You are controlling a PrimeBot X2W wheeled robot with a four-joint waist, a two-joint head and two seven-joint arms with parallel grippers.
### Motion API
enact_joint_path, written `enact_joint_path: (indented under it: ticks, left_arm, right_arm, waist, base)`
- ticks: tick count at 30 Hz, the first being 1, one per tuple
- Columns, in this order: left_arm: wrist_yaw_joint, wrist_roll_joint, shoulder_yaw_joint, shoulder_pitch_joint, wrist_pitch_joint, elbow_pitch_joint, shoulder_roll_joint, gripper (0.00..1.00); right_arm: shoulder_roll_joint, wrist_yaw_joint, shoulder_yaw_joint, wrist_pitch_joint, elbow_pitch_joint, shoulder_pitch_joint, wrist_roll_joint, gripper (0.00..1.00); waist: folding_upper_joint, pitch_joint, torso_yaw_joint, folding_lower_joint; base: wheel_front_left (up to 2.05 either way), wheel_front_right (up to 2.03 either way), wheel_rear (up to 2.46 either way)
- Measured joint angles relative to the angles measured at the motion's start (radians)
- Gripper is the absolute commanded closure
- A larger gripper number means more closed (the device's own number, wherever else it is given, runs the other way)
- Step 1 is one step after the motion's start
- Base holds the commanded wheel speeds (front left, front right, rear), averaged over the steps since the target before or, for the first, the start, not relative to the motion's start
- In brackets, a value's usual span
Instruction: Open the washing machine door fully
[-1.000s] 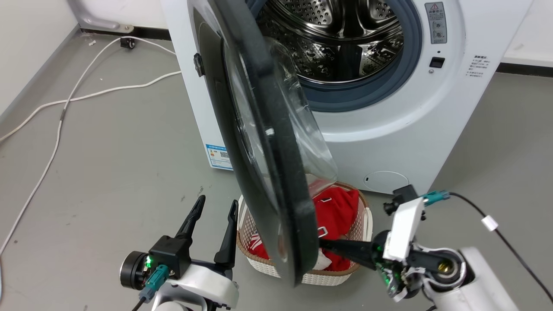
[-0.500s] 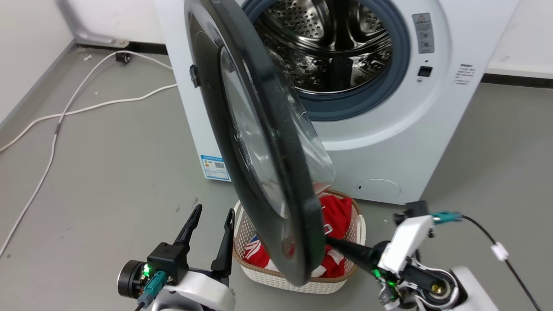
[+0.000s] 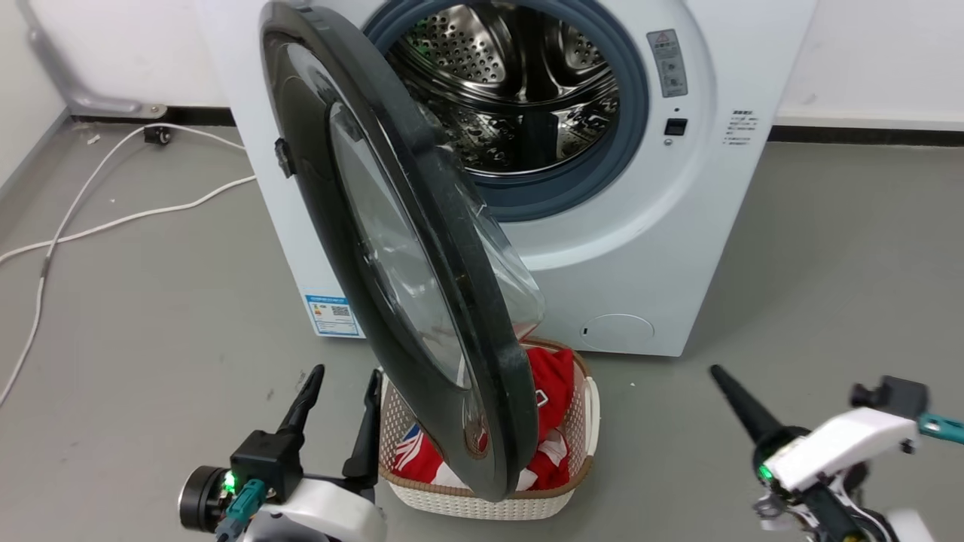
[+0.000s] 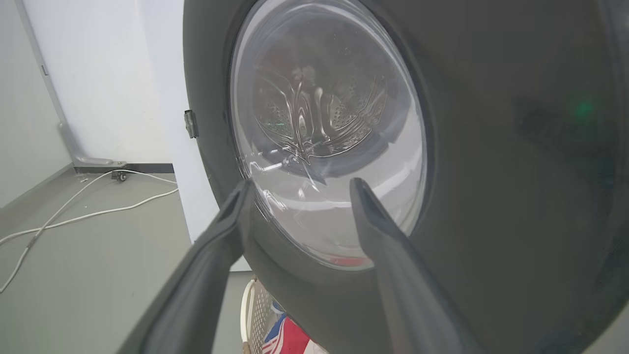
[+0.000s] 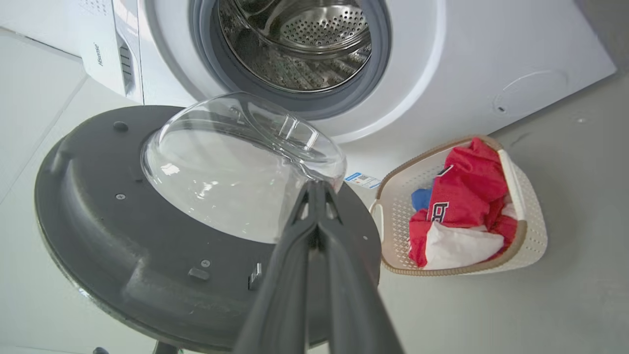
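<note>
Found right hand [image 3: 719,374] closed up, both fingers pressed together to one point, holding nothing, low at the right and well apart from the washing machine door [image 3: 376,248]. Found left hand [image 3: 345,376] spread wide and empty, just beside the laundry basket [image 3: 482,506], facing the door's outer face; cannot tell from the left wrist view whether its fingertips [image 4: 231,216] touch the black rim. Recorded door as unlatched and swung well out from the washing machine [image 3: 625,248], leaving steel drum [image 3: 512,83] and blue-grey gasket [image 3: 542,202] exposed. Judged task partly done: about half the swing made, with the rest, round toward the machine's hinge side, yet to do. Located door hanging from the hinge [image 3: 282,158] at the opening's left, free edge nearest the robot and above the basket of red clothing [image 3: 553,376]. Noted glass bowl [image 5: 236,162] bulging toward the robot's right, outer face turned to its left. Being round, shows no true long axis; seen nearly edge-on from the head, runs as a slanted band from the machine's top down to the basket.
</note>
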Motion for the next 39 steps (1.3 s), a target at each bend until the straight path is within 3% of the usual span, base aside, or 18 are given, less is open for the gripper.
enact_joint_path:
  ticks: [3, 8, 9, 15, 16, 17, 18, 19, 27, 39]
  left_arm:
    - [0.004, -0.003, 0.01, 0.008, 0.0, -0.004, 0.005, 0.0]
    - [0.01, -0.005, 0.024, 0.011, 0.0, -0.005, 0.011, 0.0]
    - [0.017, -0.011, 0.031, 0.013, 0.0, -0.006, 0.015, 0.0]
    - [0.026, -0.013, 0.044, 0.015, 0.0, -0.006, 0.02, 0.0]
    - [0.026, -0.013, 0.047, 0.016, 0.0, -0.006, 0.021, 0.0]
    - [0.028, -0.014, 0.047, 0.016, 0.0, -0.006, 0.022, 0.0]
    - [0.03, -0.014, 0.048, 0.016, 0.0, -0.007, 0.023, 0.0]
    - [0.03, -0.014, 0.049, 0.017, 0.0, -0.007, 0.024, 0.0]
    - [0.036, -0.015, 0.049, 0.021, 0.0, -0.006, 0.031, 0.0]
    - [0.045, -0.019, 0.042, 0.024, 0.003, -0.004, 0.041, 0.0]
  right_arm:
    - [-0.028, 0.0, -0.029, -0.086, -0.044, 0.034, -0.097, 1.0]
    - [-0.077, 0.0, -0.086, -0.235, -0.101, 0.081, -0.379, 1.0]
    - [-0.084, 0.0, -0.14, -0.289, -0.137, 0.104, -0.566, 1.0]
    - [-0.041, 0.001, -0.223, -0.328, -0.271, 0.157, -0.867, 1.0]
    - [-0.034, 0.002, -0.225, -0.329, -0.295, 0.171, -0.906, 0.91]
    - [-0.022, 0.002, -0.225, -0.329, -0.313, 0.186, -0.93, 0.59]
    - [-0.012, 0.002, -0.223, -0.328, -0.33, 0.202, -0.955, 0.18]
    - [-0.003, 0.002, -0.218, -0.328, -0.346, 0.216, -0.971, 0.0]
    - [0.057, 0.002, -0.187, -0.336, -0.378, 0.304, -1.024, 0.0]
    - [0.078, 0.002, -0.162, -0.342, -0.389, 0.318, -1.061, 0.0]
  waist:
    - [-0.0001, -0.002, -0.017, 0.0]
    - [0.0, -0.002, -0.038, 0.0001]
    - [0.0, -0.004, -0.048, 0.0001]
    - [0.0, -0.008, -0.056, 0.0001]
    - [0.0, -0.009, -0.057, 0.0001]
    - [0.0, -0.009, -0.057, 0.0001]
    - [0.0, -0.009, -0.058, 0.0001]
    - [0.0, -0.009, -0.058, 0.0001]
    - [0.0, -0.011, -0.061, 0.0001]
    - [0.0, -0.009, -0.068, 0.0001]
  base:
    - [0.0, 0.0, 0.0]
    - [0.0, 0.0, 0.0]
    - [0.0, 0.0, 0.0]
    - [0.0, 0.0, 0.0]
    - [0.0, 0.0, 0.0]
    - [0.0, 0.0, 0.0]
    - [0.0, 0.0, 0.0]
    - [0.0, 0.0, 0.0]
    - [0.0, 0.0, 0.0]
    - [0.0, 0.0, 0.0]
